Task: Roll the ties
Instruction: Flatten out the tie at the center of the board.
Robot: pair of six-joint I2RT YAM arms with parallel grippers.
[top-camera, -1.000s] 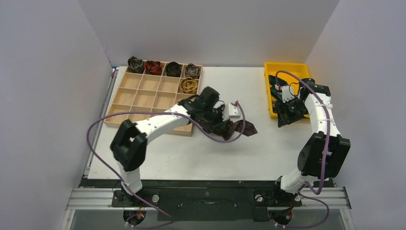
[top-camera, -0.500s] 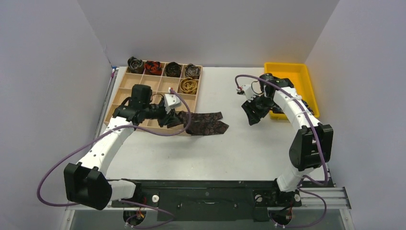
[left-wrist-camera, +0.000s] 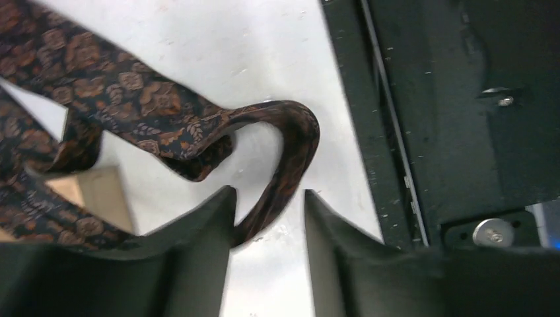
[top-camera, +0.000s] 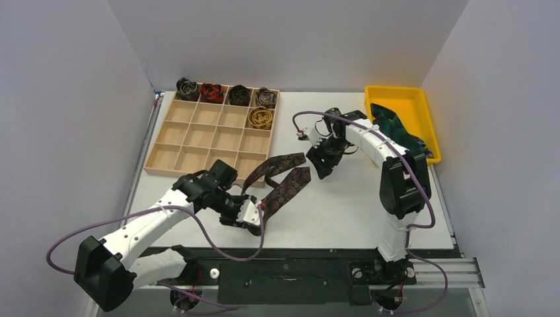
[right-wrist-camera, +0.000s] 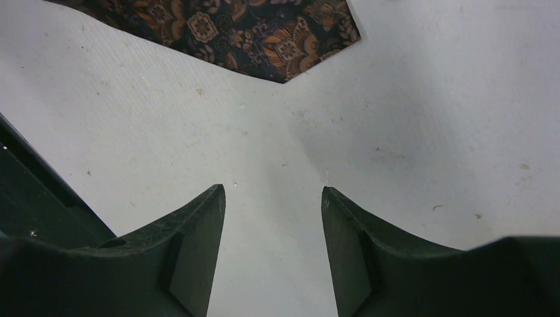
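- As you look through the left wrist camera, your left gripper (left-wrist-camera: pixel 269 198) has its jaws parted and has released its hold. A looped fold of the brown patterned tie (left-wrist-camera: pixel 132 99) passes through the gap. It brushes the finger on the left of that view, and nothing pinches it.
- That gripper hangs well above the near edge of the table (top-camera: pixel 343 211), close to the dark front rail (left-wrist-camera: pixel 422 99).
- From the fold, the tie runs away from you in two flat, unrolled strips. Both ends lie on the table just past the near right corner of the wooden tray (top-camera: pixel 198 135).
- Your right gripper (right-wrist-camera: pixel 273 191) is also spread wide and grasps nothing. It hangs over bare table near the middle, with the tie's pointed end just beyond its fingers.
- The wooden tray sits at the back left. It holds five rolled ties (top-camera: pixel 212 92): four fill the back row, and a gold one sits in the right-hand compartment of the second row.
- The yellow bin (top-camera: pixel 396 89) stands at the back right, well apart from the tray. A green-blue tie (top-camera: pixel 393 125) lies in it and drapes over its near right rim.
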